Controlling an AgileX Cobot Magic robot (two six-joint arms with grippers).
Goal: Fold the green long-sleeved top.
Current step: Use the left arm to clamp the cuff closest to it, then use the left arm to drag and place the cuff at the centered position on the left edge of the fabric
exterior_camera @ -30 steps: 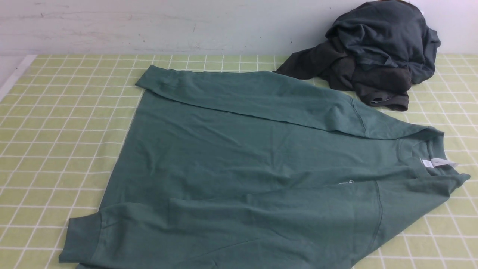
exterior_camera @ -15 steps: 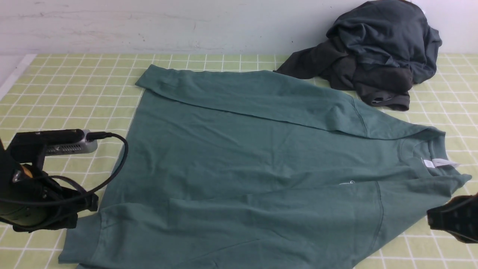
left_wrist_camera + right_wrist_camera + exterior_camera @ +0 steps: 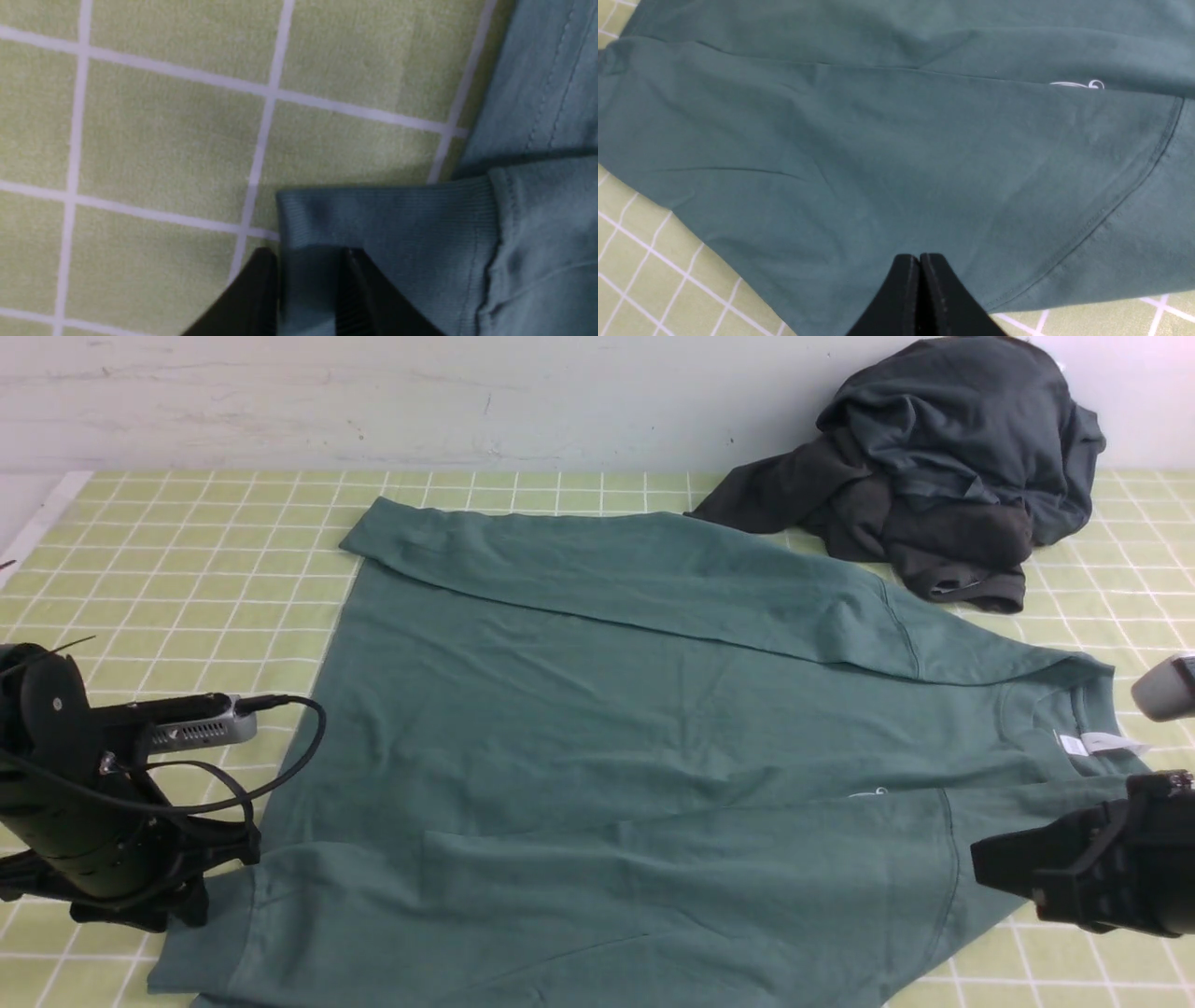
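- The counter (image 3: 140, 569) has a yellow-green cloth with white squares on it.
- The green long-sleeved top (image 3: 597, 737) lies flat in the middle of the counter and covers most of it. Its neck points to the right. Both sleeves are folded over its body.
- A pile of dark clothes (image 3: 943, 476) sits behind the top's far right side, up against the wall. One dark end comes just beside the top's far sleeve.
- The left gripper (image 3: 187, 887) is down low at the top's near left corner. Its jaws are apart, and the edge of the cuff sits between them.
- The right gripper (image 3: 920, 261) is over the top's near right side, close to the curved shoulder seam. Its jaws are pressed together with nothing in them.
- The cuff (image 3: 387, 219) is ribbed and lies on the counter at the end of the top's near sleeve.
- A small white label (image 3: 1088, 744) sticks out at the top's neck.
- A tiny bit of white print (image 3: 1078, 85) peeks out beside the top's near sleeve.
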